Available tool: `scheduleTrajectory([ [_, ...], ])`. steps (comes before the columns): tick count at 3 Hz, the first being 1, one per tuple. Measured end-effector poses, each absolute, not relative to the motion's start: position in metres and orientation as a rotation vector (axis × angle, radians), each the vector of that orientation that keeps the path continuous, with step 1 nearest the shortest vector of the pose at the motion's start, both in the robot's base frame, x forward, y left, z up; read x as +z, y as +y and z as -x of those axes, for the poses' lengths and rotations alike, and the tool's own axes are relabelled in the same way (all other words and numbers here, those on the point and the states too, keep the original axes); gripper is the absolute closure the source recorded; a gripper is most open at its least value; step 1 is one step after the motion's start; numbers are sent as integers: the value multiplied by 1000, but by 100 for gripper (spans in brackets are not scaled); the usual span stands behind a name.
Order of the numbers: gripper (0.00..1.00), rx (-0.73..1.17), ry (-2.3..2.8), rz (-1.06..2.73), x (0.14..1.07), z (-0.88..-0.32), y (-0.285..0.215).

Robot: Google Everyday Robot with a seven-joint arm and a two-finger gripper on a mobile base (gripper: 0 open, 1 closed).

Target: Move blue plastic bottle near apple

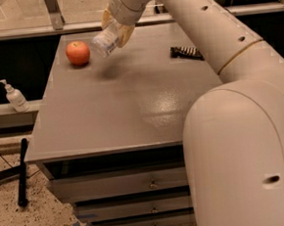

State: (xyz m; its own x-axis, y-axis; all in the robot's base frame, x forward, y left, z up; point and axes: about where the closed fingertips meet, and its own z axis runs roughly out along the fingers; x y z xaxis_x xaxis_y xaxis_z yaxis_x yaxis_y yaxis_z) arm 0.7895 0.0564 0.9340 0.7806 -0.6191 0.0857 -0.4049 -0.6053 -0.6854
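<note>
The apple (78, 53) is small, round and red-orange and sits at the far left of the grey cabinet top (131, 101). The blue plastic bottle (104, 42) is clear and pale, held tilted in the air just right of the apple, with its shadow on the top below. My gripper (115, 29) is shut on the bottle from above, its yellowish fingers around the bottle's upper part. A small gap shows between the bottle's lower end and the apple.
A dark wrapped snack bar (187, 53) lies at the far right of the top. A white pump-dispenser bottle (14, 96) stands on a ledge to the left. My large white arm fills the right side. Drawers are below the front edge.
</note>
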Motion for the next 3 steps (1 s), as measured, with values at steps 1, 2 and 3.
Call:
scheduleTrajectory([
  [1,100,-350,744,2310,911,-798,79],
  [2,100,-310,735,2315,898,-804,95],
  [3,82,-283,739,2327,887,-808,103],
])
